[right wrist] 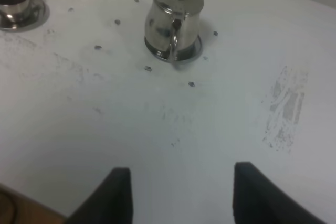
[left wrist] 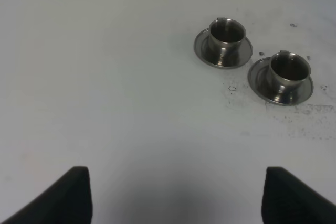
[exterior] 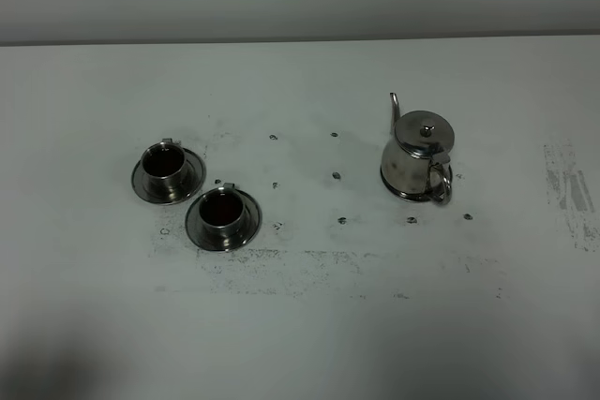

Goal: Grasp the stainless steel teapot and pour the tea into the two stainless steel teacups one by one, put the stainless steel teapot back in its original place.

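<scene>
The stainless steel teapot (exterior: 418, 156) stands upright on the table's right side, lid on, handle toward the front; it also shows in the right wrist view (right wrist: 175, 18). Two stainless steel teacups on saucers stand at the left: the far cup (exterior: 167, 164) (left wrist: 227, 35) and the near cup (exterior: 223, 213) (left wrist: 289, 72). The near cup holds reddish-brown tea (exterior: 221, 204). I cannot tell what the far cup holds. My left gripper (left wrist: 178, 198) is open and empty, well short of the cups. My right gripper (right wrist: 184, 195) is open and empty, well short of the teapot's handle. Neither gripper shows in the exterior view.
The white table (exterior: 309, 325) has dark speckled smudges (exterior: 281, 274) in front of the cups and a scuffed patch (exterior: 567, 189) at the right. Small dark dots (exterior: 336, 175) lie between cups and teapot. A wall runs behind the table's far edge.
</scene>
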Controlling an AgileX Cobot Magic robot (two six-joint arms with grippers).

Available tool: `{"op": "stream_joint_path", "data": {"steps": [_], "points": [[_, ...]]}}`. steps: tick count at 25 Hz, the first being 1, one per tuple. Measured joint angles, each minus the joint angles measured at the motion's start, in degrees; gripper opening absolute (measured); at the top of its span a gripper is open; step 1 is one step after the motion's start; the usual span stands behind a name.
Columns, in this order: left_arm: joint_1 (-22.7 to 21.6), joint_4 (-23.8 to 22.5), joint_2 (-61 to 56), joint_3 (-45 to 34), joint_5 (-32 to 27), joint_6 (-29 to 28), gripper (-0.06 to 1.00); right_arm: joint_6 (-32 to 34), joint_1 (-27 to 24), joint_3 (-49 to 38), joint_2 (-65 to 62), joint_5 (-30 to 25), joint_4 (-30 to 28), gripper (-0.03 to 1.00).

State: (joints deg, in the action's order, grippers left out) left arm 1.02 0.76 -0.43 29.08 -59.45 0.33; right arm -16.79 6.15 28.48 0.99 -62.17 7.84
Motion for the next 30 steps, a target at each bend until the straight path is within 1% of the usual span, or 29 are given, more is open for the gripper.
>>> {"op": "stream_joint_path", "data": {"steps": [30], "points": [[0.0, 0.0, 0.0, 0.0, 0.0, 0.1, 0.64, 0.1, 0.0, 0.0, 0.0, 0.0, 0.0, 0.41]]}}
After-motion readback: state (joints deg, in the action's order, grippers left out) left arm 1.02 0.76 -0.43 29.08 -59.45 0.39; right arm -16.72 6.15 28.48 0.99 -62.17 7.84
